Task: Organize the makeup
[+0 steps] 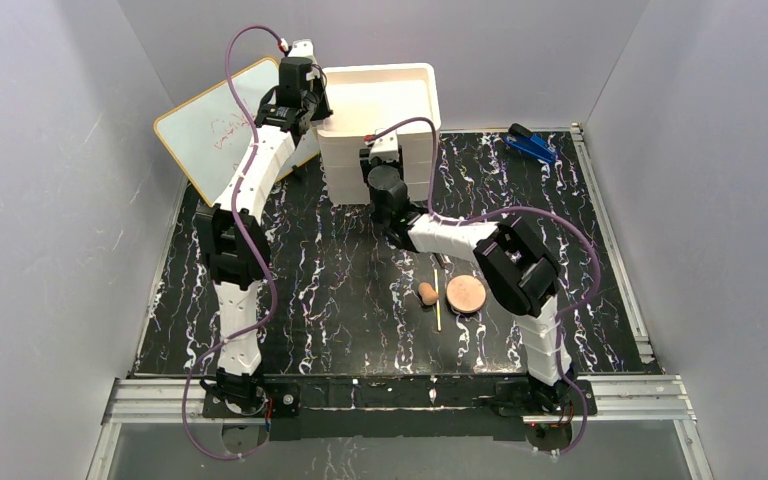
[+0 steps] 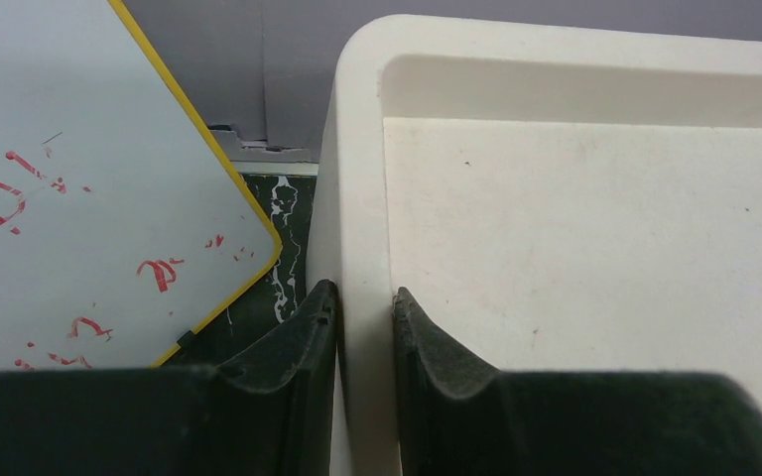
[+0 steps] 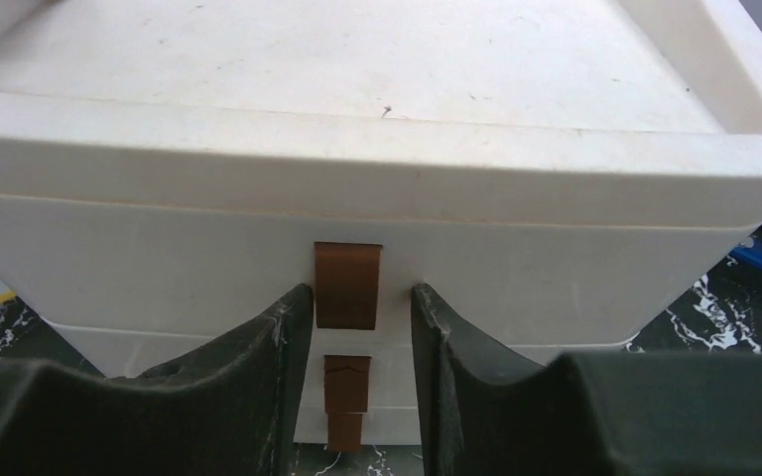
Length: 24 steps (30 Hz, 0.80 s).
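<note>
The makeup lies on the black marbled table in the top view: a round pinkish-tan disc (image 1: 466, 294), a tan egg-shaped sponge (image 1: 426, 293) and a thin yellow stick (image 1: 437, 302) between them. The white drawer box (image 1: 380, 110) stands at the back. My left gripper (image 1: 305, 112) (image 2: 364, 295) is shut on the left rim of the box's top tray (image 2: 357, 198), one finger outside and one inside. My right gripper (image 1: 384, 172) (image 3: 362, 290) sits against the box front, open, its fingers on either side of the top brown handle (image 3: 348, 285) with narrow gaps. Pencils and compact are not visible in the wrist views.
A whiteboard with a yellow edge (image 1: 215, 125) (image 2: 79, 178) leans behind the left arm, next to the box. A blue clip-like object (image 1: 532, 145) lies at the back right. Two lower brown handles (image 3: 346, 382) show below. Grey walls enclose the table.
</note>
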Each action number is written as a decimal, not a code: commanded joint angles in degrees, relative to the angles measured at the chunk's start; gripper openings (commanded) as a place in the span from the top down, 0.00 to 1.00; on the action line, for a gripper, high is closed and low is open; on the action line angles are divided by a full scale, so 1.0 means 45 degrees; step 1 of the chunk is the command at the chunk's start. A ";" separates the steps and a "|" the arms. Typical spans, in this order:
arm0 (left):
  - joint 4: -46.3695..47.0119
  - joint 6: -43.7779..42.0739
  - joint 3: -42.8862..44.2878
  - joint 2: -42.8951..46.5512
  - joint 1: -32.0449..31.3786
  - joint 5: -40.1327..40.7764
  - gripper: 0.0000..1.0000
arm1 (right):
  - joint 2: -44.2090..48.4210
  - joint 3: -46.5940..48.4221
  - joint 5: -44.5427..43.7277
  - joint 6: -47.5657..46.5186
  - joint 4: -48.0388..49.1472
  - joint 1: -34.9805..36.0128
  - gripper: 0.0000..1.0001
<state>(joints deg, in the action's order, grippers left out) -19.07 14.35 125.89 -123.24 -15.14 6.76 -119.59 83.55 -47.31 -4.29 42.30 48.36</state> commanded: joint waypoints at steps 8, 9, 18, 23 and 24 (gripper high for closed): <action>0.0029 0.0273 0.0776 0.0706 -0.0127 -0.1503 1.00 | 0.0499 0.0420 0.0563 0.0661 -0.0381 -0.0980 0.91; 0.0045 0.0269 0.0776 0.0717 -0.0122 -0.1494 1.00 | 0.0533 0.0426 0.0571 0.0679 -0.0419 -0.0976 0.98; -0.0009 0.0229 0.0813 0.0682 -0.0114 -0.1368 1.00 | 0.2106 -0.1847 0.0378 0.1471 -0.0336 -0.0382 0.99; -0.0054 0.0232 0.0868 0.0597 -0.0113 -0.1386 1.00 | 0.2842 -0.3298 -0.0521 0.1367 -0.0114 0.0615 0.99; -0.0073 0.0247 0.0882 0.0581 -0.0123 -0.1386 1.00 | 0.2989 -0.3525 -0.0683 0.1389 -0.0132 0.0830 0.99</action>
<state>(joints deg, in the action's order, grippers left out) -19.86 14.79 126.50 -123.48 -15.51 4.89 -110.04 71.70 -43.51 1.80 40.93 49.06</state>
